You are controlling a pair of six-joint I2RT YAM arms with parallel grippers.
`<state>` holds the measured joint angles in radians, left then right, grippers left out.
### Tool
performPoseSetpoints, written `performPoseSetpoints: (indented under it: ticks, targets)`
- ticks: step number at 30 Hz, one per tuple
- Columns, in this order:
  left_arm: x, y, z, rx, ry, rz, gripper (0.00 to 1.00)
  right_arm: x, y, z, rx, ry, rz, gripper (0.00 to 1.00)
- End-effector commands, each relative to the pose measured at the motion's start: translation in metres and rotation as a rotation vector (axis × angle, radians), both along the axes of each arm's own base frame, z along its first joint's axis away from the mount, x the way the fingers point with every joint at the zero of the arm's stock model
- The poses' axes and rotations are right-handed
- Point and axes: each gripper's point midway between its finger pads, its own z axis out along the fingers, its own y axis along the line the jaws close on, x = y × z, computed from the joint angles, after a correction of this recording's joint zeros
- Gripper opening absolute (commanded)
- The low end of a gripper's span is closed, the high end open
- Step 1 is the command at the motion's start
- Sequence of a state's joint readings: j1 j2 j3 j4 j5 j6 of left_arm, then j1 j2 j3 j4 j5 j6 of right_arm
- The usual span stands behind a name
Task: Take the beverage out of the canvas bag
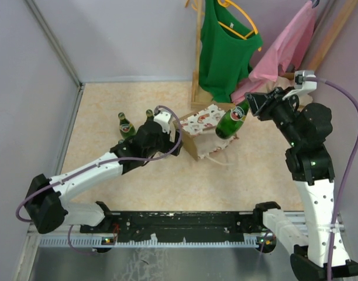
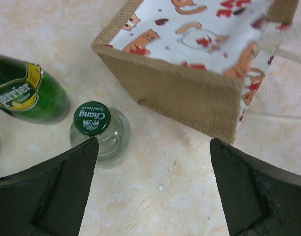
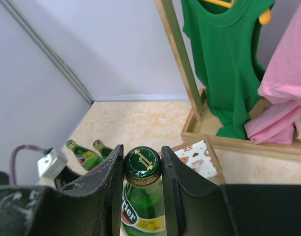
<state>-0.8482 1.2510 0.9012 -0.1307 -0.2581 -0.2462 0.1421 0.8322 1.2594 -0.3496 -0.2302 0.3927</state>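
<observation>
Left arm [image 1: 91, 172] reaches low and forward, elbow sharply bent; left gripper [image 2: 153, 142] points down, fingers [image 2: 57, 187] spread wide, holding nothing; right arm [image 1: 310, 134] stands tall, folded inward at the top; right gripper [image 3: 143, 152] clamps the neck of a green bottle [image 3: 143, 201].

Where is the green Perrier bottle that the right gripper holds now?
In the top view the bottle hangs tilted right of centre, its neck clamped in the right gripper, its base over the right end of the canvas bag.

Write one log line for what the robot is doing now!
right gripper: shut on green bottle neck | green bottle: tilted above bag | left gripper: open beside bag
</observation>
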Motion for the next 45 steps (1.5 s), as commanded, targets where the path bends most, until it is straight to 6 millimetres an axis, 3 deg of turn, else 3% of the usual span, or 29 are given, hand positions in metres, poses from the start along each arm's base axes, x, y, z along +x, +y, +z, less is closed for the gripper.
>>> performPoseSetpoints:
  ticks: [1,7,17,21,33,36,40,42,45]
  targets:
    - [0.018,-0.025,0.009,-0.016,-0.033,-0.036,1.0,-0.037,0.009,0.067,0.057,-0.211,0.081,0.0]
    - [0.027,-0.044,-0.004,-0.015,0.025,-0.037,1.0,-0.037,0.007,0.056,0.038,-0.186,0.069,0.0]
    - [0.012,-0.021,-0.001,-0.056,0.039,0.021,1.0,-0.024,0.008,0.037,0.051,-0.151,0.064,0.0]
    - [0.004,-0.022,-0.002,-0.076,0.059,-0.002,1.0,-0.019,0.012,0.031,0.061,-0.137,0.084,0.0]
    - [-0.022,-0.056,0.038,-0.214,0.041,-0.17,1.0,-0.028,0.032,0.025,-0.002,-0.154,0.177,0.0]
    - [-0.033,-0.064,0.051,-0.227,0.024,-0.201,1.0,-0.027,0.045,0.016,-0.027,-0.14,0.215,0.0]
    - [-0.042,-0.063,0.078,-0.23,-0.032,-0.186,1.0,-0.027,0.079,0.002,-0.103,-0.12,0.258,0.0]
    - [-0.041,-0.053,0.094,-0.235,-0.069,-0.15,1.0,-0.028,0.102,-0.007,-0.165,-0.115,0.272,0.0]
    - [-0.033,-0.022,0.118,-0.221,-0.15,-0.036,0.99,-0.034,0.137,-0.023,-0.264,-0.112,0.301,0.0]
